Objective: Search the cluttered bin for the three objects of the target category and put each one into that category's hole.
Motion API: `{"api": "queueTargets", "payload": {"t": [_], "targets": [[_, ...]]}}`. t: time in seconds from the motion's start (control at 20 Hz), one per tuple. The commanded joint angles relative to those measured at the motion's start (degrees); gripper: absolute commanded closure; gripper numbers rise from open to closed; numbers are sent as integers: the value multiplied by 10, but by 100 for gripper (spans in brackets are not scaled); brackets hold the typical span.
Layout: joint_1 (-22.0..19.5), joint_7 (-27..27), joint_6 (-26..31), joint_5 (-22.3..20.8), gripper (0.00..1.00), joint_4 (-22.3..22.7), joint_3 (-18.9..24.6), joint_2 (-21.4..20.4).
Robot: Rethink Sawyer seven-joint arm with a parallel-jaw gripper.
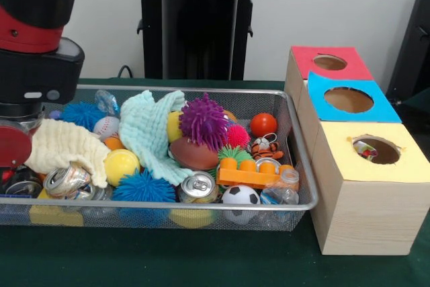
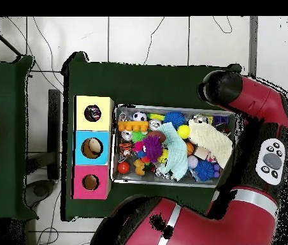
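Looking at bin [image 1: 299, 166], you're seeing arm [image 1: 33, 31] hanging over left end, gripper hidden so can't tell grip. Cans [image 1: 198, 186] sitting lower middle, probably targets; one item [image 1: 366, 149] already lying in yellow hole [image 1: 377, 150].

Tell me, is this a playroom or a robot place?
Probably a robot test lab, not a playroom. A red and black robot arm reaches over a wire mesh bin crammed with toys, cans and cloths, and beside it stand wooden boxes with red, blue and yellow tops, each with a sorting hole.
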Motion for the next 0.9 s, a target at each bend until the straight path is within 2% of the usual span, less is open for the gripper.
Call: {"api": "queueTargets", "payload": {"t": [0.05, 0.4, 0.9], "targets": [[1, -54, 31, -23, 100, 69, 57, -14], [3, -51, 19, -20, 100, 89, 64, -26], [15, -56, 73, -13, 100, 101, 58, -72]]}}
